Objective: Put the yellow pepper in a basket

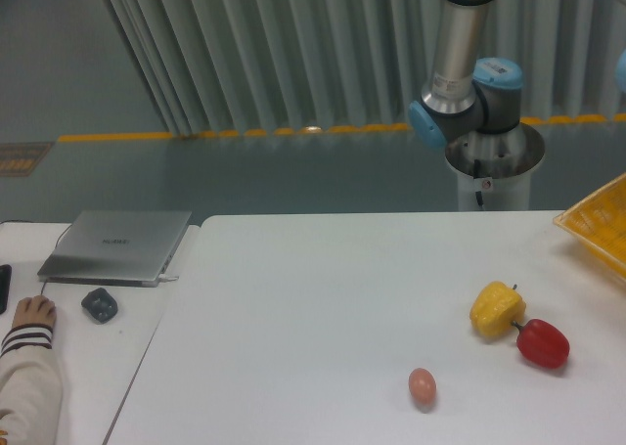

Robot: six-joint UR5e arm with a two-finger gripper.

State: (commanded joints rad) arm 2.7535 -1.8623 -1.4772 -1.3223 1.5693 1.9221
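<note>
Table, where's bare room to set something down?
The table is bare across its left and middle, from the left edge to the egg. It is crowded at right: yellow pepper touching the red pepper, with the basket at the far right edge.

No text can be read; the closed grey metal laptop (pixel 115 245) bears only a blurred mark.

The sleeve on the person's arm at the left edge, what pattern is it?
The sleeve is cream with dark stripes at the cuff; the fixed camera shows it.
</note>
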